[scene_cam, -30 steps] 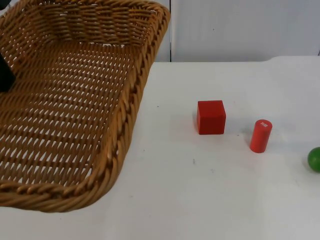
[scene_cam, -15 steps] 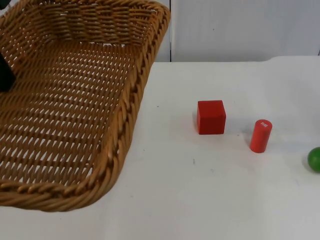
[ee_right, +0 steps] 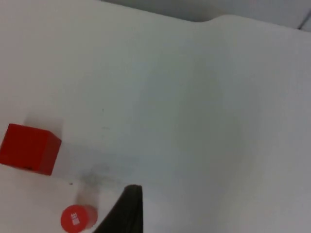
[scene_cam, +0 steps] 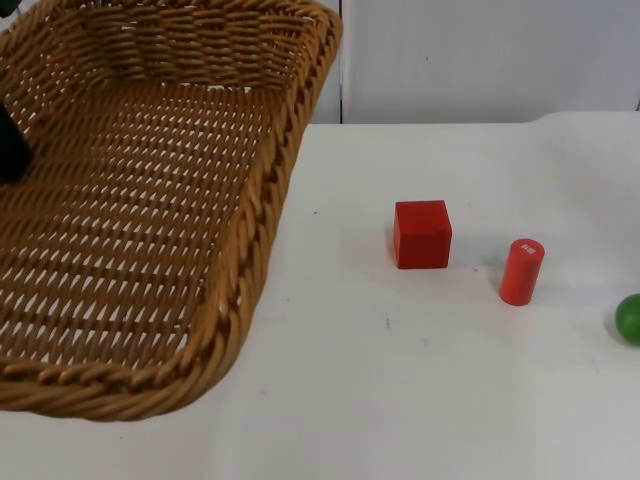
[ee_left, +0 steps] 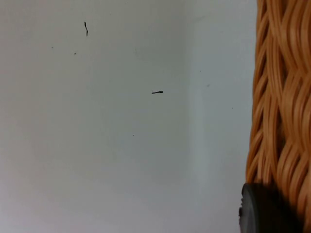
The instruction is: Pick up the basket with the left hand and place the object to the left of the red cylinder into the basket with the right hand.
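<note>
Basket [scene_cam: 140, 210]: in the top view you see the wicker basket taking up the picture's left side, tilted, its near rim low and its far wall high against the grey partition wall [scene_cam: 480, 55]. A black piece of the left arm sits at the basket's left edge; the left claw's fingertips cannot be made out here. On the white desk [scene_cam: 400, 400], well apart from the basket, stands the red cube [scene_cam: 422, 234]. Just beside it, to the picture's right and a little nearer the camera, stands the red cylinder [scene_cam: 521, 271], upright, with a small white mark on its top face. The two are close but not touching. A green ball [scene_cam: 629, 319] lies at the right edge of the picture, near the cylinder.

Left wrist view: you see the braided rim of the basket [ee_left: 282, 97] running along one side, with bare desk [ee_left: 121, 121] beyond it carrying two small dark specks. One black fingertip [ee_left: 265, 208] of the left claw lies right against the weave. You cannot tell how far the claw is closed or whether it truly clamps the rim.

Right wrist view: you look down on the desk [ee_right: 194, 97] from above. The red cube [ee_right: 29, 148] and the red cylinder [ee_right: 77, 218], seen end-on, stand near each other. One black fingertip [ee_right: 127, 208] of the right claw shows just beside the cylinder in the picture, holding nothing; its opening cannot be told.
</note>
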